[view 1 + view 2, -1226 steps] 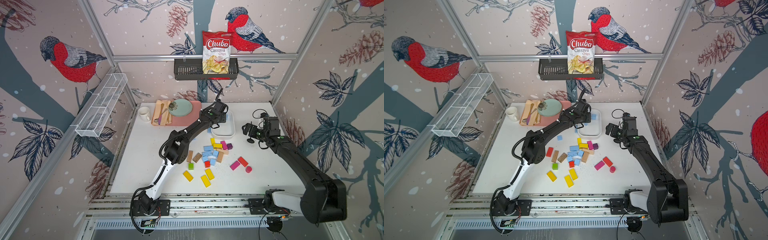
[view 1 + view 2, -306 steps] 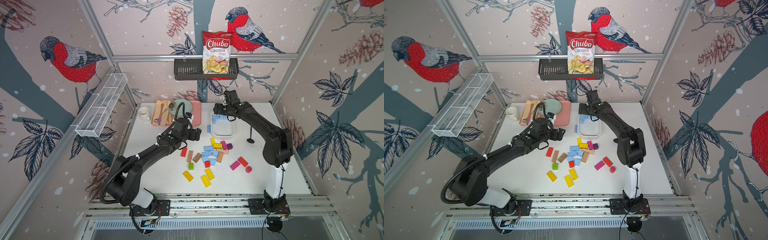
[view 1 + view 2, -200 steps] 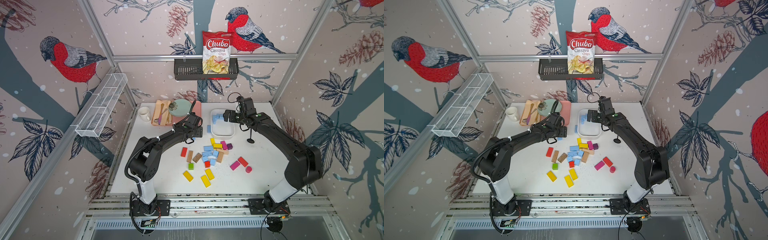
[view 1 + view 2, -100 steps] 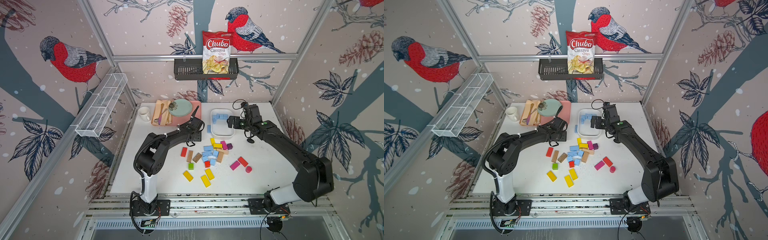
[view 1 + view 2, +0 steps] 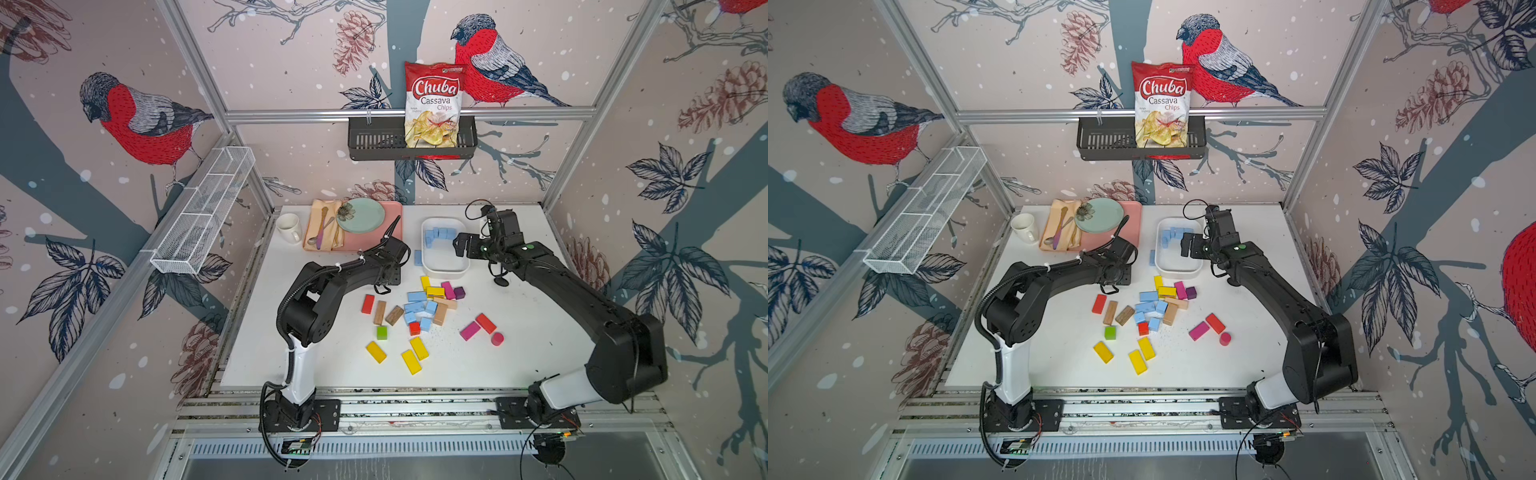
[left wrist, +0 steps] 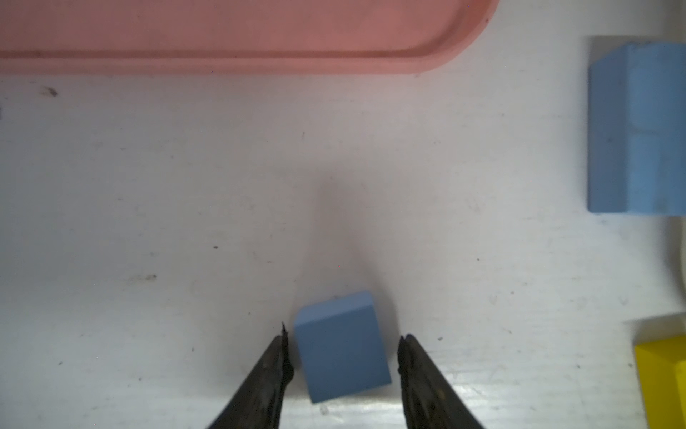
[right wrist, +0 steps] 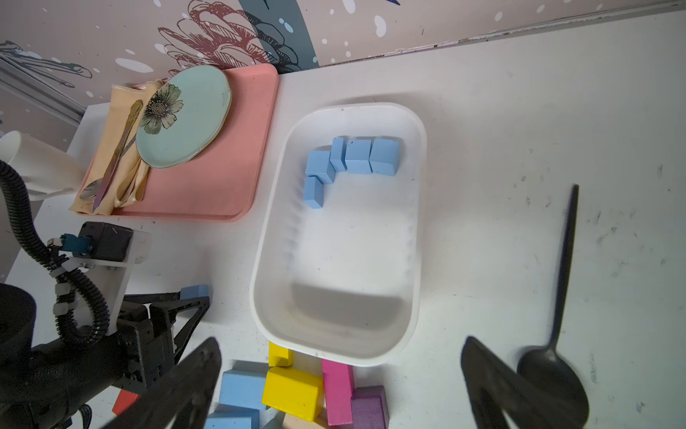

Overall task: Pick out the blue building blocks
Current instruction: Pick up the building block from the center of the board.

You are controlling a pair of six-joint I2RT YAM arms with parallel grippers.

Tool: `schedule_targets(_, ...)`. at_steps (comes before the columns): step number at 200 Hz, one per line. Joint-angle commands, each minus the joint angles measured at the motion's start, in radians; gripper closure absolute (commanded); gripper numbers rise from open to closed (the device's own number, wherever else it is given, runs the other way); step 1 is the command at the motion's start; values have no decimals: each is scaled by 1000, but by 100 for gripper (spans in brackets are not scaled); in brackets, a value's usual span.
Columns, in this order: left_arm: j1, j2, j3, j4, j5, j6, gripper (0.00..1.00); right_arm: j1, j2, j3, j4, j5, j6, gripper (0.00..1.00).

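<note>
Blue building blocks [image 5: 417, 296]: most mid-frame in mixed pile [image 5: 435, 292], some sorted into white tray [image 5: 442, 259] above. My left fingers [image 6: 267, 371] straddle a stray cube [image 6: 343, 349], part-open, not yet gripping; right fingers [image 7: 185, 379] gape empty, parked clear.

Black arms [image 5: 332, 278], white bases [image 5: 301, 370], ribbed cable [image 7: 22, 226], perhaps green light [image 5: 525, 248]

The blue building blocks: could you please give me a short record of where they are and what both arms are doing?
white bin: holds five blue blocks at its back end
left gripper: open, fingers astride a blue cube on the table, narrow gaps either side
blue bar: on the table beside the bin
mixed pile: several more blue ones among other colours
right gripper: open, empty, by the bin's near end
</note>
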Motion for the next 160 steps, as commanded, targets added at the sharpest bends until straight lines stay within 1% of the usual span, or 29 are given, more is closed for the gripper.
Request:
schedule_targets(1, 0, 9, 11, -10, -24, -6, 52, 2, -2, -1, 21, -7, -6, 0)
schedule_targets(20, 0, 16, 14, -10, -26, -3, 56, 1, 1, -2, 22, -9, -5, 0)
schedule_targets(65, 1, 19, 9, -6, -22, -3, 69, 2, 9, -3, 23, -18, -4, 0)
schedule_targets(91, 1, 5, -3, 16, 2, 0, 75, 3, 10, -2, 24, -24, 1, 0)
schedule_targets(105, 5, -10, -18, 45, 34, 2, 78, 5, 11, -5, 24, -29, 6, 0)
schedule_targets(135, 23, -73, -71, 135, 148, 0, 86, 14, 8, -5, 24, -48, 21, 0)
schedule_targets(160, 38, -154, -139, 260, 260, 18, 87, 33, 2, -2, 26, -61, 49, 0)
